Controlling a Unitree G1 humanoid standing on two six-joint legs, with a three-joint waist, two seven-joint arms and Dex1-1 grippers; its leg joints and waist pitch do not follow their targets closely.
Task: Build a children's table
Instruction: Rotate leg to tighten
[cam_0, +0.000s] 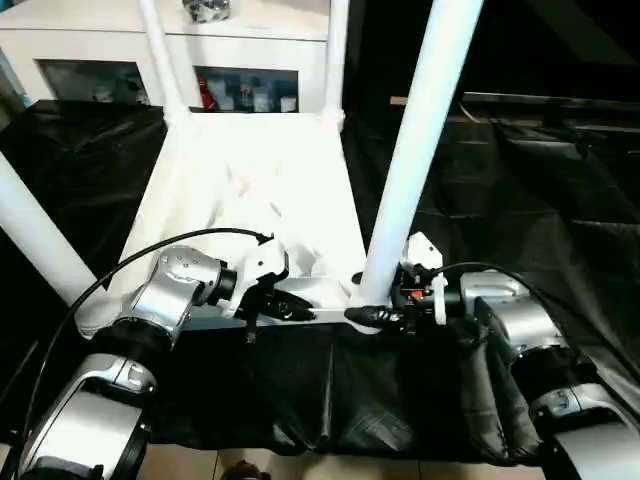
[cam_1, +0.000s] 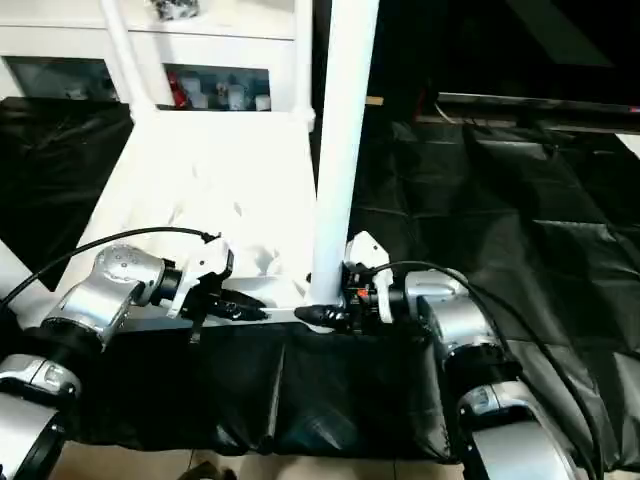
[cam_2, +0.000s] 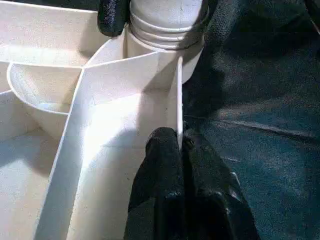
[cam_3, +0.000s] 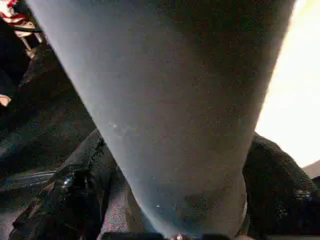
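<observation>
The left end effector (cam_2: 181, 150) pinches shut on the white ribbed plastic tabletop's (cam_0: 250, 190) near rim. The right end effector (cam_0: 385, 318) straddles the long white tapered tubular leg (cam_0: 415, 150) at its base. Both parts look light, stiff and slippery, so gripping low seems best.

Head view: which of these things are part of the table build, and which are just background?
Job:
- tabletop, upside down
- near right leg, right gripper around its base
- three other legs standing in their sockets
- left gripper, shut on the tabletop's edge rib

Lying about:
- white cabinet behind
- black sheet underneath

Black sheet (cam_0: 520, 200) — white glass-door cabinet (cam_0: 100, 55) behind
</observation>
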